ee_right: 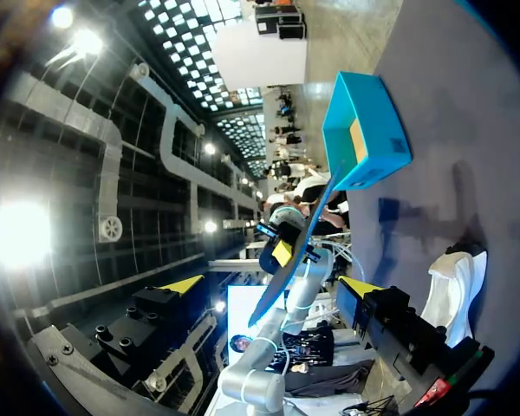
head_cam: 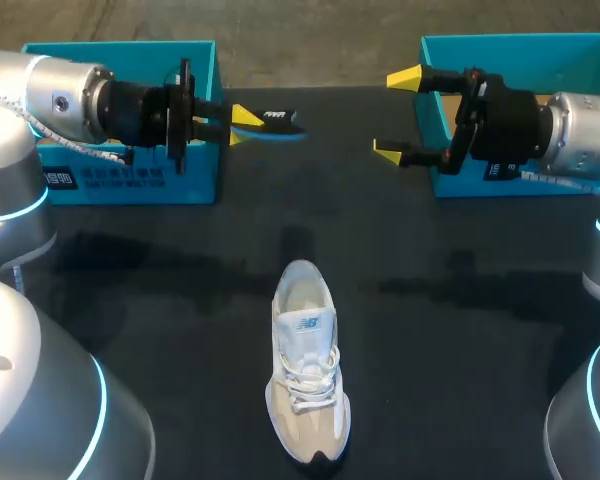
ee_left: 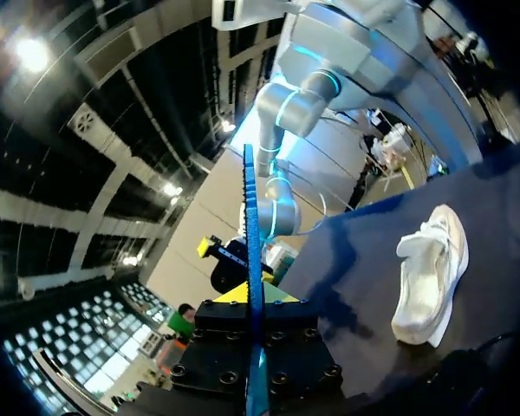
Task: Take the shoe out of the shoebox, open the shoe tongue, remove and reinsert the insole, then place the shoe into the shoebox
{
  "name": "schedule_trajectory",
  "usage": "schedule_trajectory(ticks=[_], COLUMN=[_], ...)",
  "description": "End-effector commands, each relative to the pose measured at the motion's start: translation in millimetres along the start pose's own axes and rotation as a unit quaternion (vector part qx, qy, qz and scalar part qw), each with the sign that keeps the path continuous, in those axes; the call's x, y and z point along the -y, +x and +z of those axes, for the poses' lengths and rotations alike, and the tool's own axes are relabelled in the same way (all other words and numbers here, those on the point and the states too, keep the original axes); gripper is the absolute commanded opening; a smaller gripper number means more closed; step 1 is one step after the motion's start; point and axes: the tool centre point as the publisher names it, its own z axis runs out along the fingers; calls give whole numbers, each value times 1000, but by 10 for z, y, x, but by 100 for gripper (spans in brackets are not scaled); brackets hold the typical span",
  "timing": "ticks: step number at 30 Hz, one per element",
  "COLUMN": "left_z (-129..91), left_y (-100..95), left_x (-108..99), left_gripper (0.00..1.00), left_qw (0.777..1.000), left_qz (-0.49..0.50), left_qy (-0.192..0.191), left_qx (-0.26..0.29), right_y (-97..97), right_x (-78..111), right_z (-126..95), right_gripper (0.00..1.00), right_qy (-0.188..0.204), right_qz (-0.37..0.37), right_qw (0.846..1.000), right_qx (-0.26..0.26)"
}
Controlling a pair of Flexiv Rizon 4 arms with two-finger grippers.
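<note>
Head view: one shoe (head_cam: 305, 375), two shoeboxes (head_cam: 130, 185) (head_cam: 580, 60)

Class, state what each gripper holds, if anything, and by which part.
The left gripper holds the blue insole by its side edge, near the middle; the right gripper is open and holds nothing.

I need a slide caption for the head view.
Left gripper holds the blue insole, right gripper is open, white sneaker lies on the table.
</note>
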Motion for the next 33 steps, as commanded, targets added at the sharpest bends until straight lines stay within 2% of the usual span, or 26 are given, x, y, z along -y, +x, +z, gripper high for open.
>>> schedule_trajectory(ticks=[1, 12, 17, 26, 33], left_z=[75, 175, 214, 326, 399], left_y=[28, 60, 54, 34, 45], left_x=[-28, -128, -155, -164, -185], left_gripper=[0, 0, 0, 0, 0], left_qw=[930, 902, 894, 902, 916], left_qz=[359, 423, 438, 425, 395], left_qy=[-12, -63, -73, -68, -54], left_qx=[-72, -67, -59, -43, -35], right_y=[-7, -7, -7, -7, -7], right_x=[2, 2, 2, 2, 2], right_z=[17, 17, 17, 17, 17], right_gripper=[100, 100, 100, 100, 100], right_qy=[-1, -1, -1, -1, -1], right_qz=[0, 0, 0, 0, 0], right_qw=[1000, 1000, 1000, 1000, 1000], right_qx=[1, 1, 1, 1, 1])
